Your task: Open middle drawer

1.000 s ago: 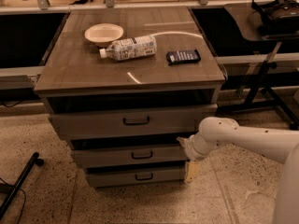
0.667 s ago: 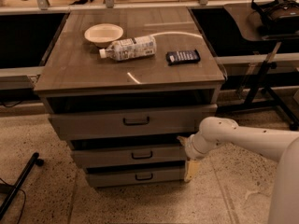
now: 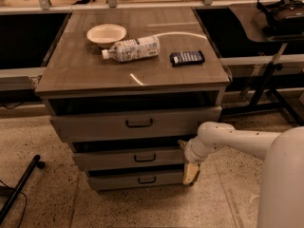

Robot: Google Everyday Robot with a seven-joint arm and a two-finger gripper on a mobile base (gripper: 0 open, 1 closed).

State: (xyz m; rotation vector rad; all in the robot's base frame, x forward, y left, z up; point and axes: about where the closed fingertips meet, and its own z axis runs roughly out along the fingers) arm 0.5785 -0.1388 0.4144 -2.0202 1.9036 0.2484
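The middle drawer (image 3: 130, 158) is a grey-brown wooden front with a small dark bar handle (image 3: 144, 158). It sits between the wider top drawer (image 3: 135, 124) and the narrower bottom drawer (image 3: 137, 180). It stands out a little from the cabinet, with a dark gap above it. My gripper (image 3: 189, 165) is at the right end of the middle drawer's front, at the end of my white arm (image 3: 237, 139), which reaches in from the right. It is well to the right of the handle.
On the cabinet top (image 3: 95, 75) lie a white bowl (image 3: 106, 34), a plastic bottle on its side (image 3: 130, 49) and a dark packet (image 3: 187, 58). A black stand (image 3: 266, 80) is at the right. A dark pole and cable (image 3: 19, 189) lie on the floor at the left.
Almost nothing: my arm has edged slightly left at the drawer's right end. The drawers have not visibly moved.
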